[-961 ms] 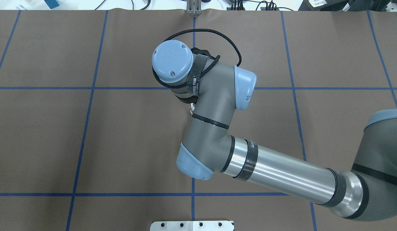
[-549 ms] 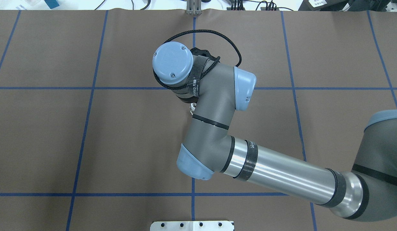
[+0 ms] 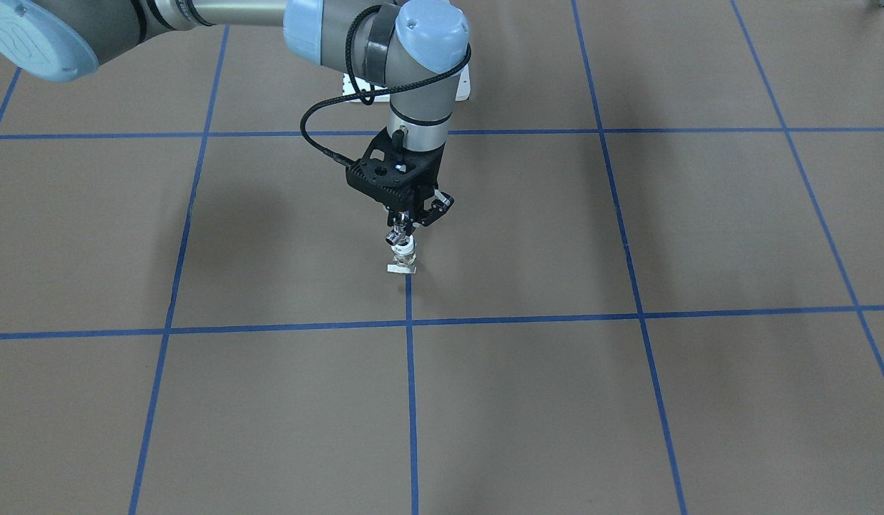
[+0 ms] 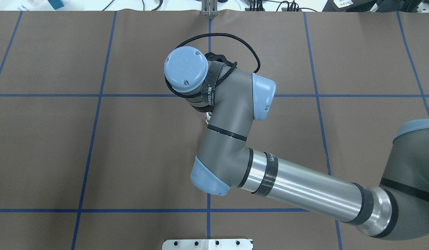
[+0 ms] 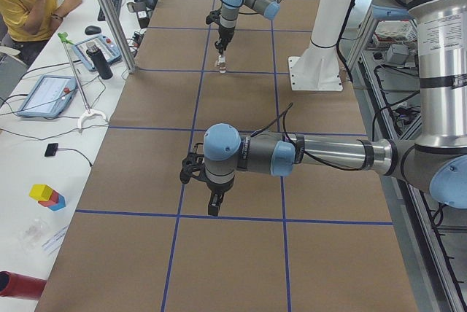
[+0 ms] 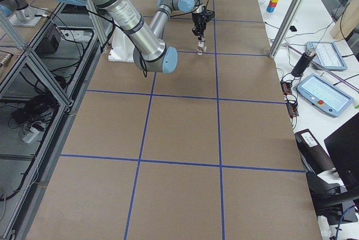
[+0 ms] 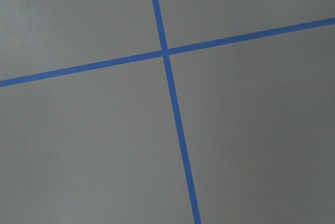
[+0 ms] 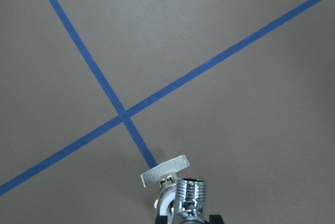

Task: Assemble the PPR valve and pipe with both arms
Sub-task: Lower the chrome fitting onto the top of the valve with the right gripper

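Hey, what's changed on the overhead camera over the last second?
Only the right arm's wrist slid slightly down the overhead view. The PPR valve peeks out beneath it at the same spot, and the rest of the arm looks unmoved.

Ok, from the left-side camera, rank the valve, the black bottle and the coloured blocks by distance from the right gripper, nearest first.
1. PPR valve, directly under the right gripper.
2. Black bottle, on the white side table.
3. Coloured blocks, same table, close to the camera.
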Available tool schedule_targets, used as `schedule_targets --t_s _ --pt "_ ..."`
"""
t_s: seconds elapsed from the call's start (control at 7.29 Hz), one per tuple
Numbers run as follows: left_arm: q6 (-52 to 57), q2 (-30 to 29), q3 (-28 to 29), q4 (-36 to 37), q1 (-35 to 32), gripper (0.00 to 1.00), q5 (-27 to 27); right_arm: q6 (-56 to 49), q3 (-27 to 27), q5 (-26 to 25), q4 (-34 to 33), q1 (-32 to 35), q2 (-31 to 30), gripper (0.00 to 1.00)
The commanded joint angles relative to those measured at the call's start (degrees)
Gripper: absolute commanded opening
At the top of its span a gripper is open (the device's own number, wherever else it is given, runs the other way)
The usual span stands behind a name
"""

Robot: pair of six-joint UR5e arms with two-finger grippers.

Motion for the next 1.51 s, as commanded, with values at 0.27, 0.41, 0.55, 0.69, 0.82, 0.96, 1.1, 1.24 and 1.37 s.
schedule_targets --t_s 0.27,0.41,0.55,0.69,0.82,0.96,1.1,1.24,1.37 --pt "0.0 0.0 0.0 0.0 0.0 1.00 0.0 0.0 0.0 0.0 0.1 0.0 0.1 0.00" --pt "0.0 0.0 -0.1 0.0 0.0 1.00 0.0 -0.1 -0.2 -0.3 0.2 0.0 0.1 0.00" --pt "0.0 -0.1 0.0 0.0 0.0 1.00 0.0 -0.2 -0.3 -0.4 1.1 0.0 -0.1 0.00" --pt "0.0 -0.2 0.0 0.0 0.0 1.00 0.0 -0.3 -0.6 -0.4 1.9 0.0 -0.1 0.00" --pt "-0.1 -0.3 0.0 0.0 0.0 1.00 0.0 -0.3 -0.6 -0.4 1.9 0.0 -0.2 0.00" --pt "0.0 -0.3 0.0 0.0 0.0 1.00 0.0 -0.3 -0.6 -0.4 1.9 -0.1 -0.2 0.00" --pt "-0.1 -0.3 0.0 0.0 0.0 1.00 0.0 -0.3 -0.6 -0.4 1.9 -0.3 -0.3 0.00" --pt "-0.1 -0.3 0.0 0.0 0.0 1.00 0.0 -0.4 -0.6 -0.3 1.9 -0.3 -0.4 0.00" --pt "-0.1 -0.3 0.0 0.0 0.0 1.00 0.0 -1.6 -0.6 -0.4 2.3 -0.3 -0.7 0.15"
